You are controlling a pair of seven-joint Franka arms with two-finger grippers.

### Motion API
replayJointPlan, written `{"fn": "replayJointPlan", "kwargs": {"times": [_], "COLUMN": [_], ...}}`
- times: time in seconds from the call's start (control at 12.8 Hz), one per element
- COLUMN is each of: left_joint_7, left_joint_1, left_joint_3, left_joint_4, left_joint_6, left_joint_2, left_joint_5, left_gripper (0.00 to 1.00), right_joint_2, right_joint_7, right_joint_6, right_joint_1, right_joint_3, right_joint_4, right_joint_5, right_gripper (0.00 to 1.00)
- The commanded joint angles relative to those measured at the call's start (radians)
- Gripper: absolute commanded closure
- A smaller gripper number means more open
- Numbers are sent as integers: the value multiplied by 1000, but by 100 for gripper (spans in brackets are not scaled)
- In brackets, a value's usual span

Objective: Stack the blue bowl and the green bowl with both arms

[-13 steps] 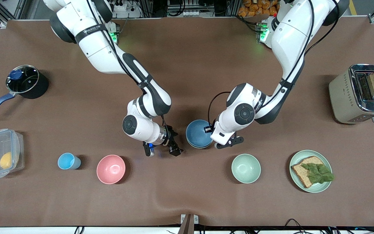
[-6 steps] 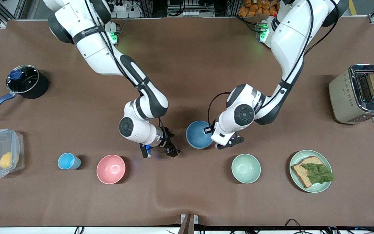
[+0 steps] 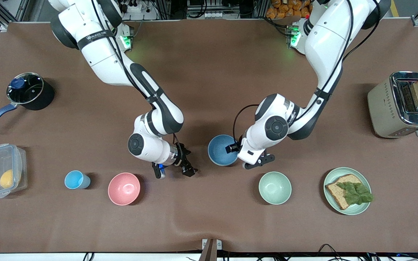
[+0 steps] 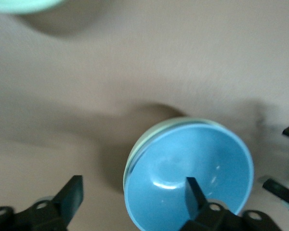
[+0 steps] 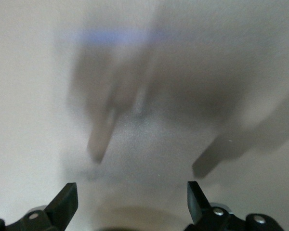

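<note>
The blue bowl (image 3: 221, 149) sits at the table's middle, nested inside the sage-green bowl. In the left wrist view only the green bowl's rim (image 4: 134, 153) shows around the blue bowl (image 4: 192, 178). My left gripper (image 3: 253, 162) is open and empty, beside the stack toward the left arm's end. In its wrist view (image 4: 132, 197) one finger (image 4: 195, 195) hangs over the blue bowl's inside and the other over the table. My right gripper (image 3: 173, 171) is open and empty over bare table between the stack and the pink bowl (image 3: 123, 188). Its wrist view (image 5: 130, 202) shows only table.
A paler mint bowl (image 3: 275, 187) stands nearer the camera than my left gripper. A green plate with bread and lettuce (image 3: 347, 190) and a toaster (image 3: 399, 105) are at the left arm's end. A blue cup (image 3: 74, 179), a plastic box (image 3: 1, 170) and a pot (image 3: 27, 90) are at the right arm's end.
My right gripper has moved away from the stacked bowls toward the pink bowl. My left gripper has shifted slightly beside the stack. The bowls stay in place.
</note>
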Motion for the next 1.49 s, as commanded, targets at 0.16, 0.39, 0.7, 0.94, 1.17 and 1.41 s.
{"fn": "replayJointPlan", "kwargs": {"times": [0.16,0.39,0.7,0.94,1.17,1.41], "left_joint_7": [13,196,355,513,681,682], "left_joint_1": [100,175,282,313,315,294], "left_joint_3": [1,0,-6,29,102,151], "left_joint_4": [-27,-30,-29,-33,-29,-30], "left_joint_6": [-185,-435,-569,-580,-664,-695], "left_joint_2": [-231,-400,-553,-626,-664,-686], "left_joint_5": [69,109,107,89,74,71], "left_gripper": [0,0,0,0,0,0], "right_joint_2": [-162,-310,-515,-671,-819,-864], "right_joint_7": [-140,-321,-758,-1016,-1205,-1375], "right_joint_6": [-241,-458,-713,-821,-856,-879], "right_joint_1": [-109,-216,-368,-428,-428,-442], "right_joint_3": [8,6,6,-26,-98,-176], "right_joint_4": [-20,-15,-27,-108,-196,-190], "right_joint_5": [11,-11,-199,-332,-385,-416], "right_gripper": [0,0,0,0,0,0]}}
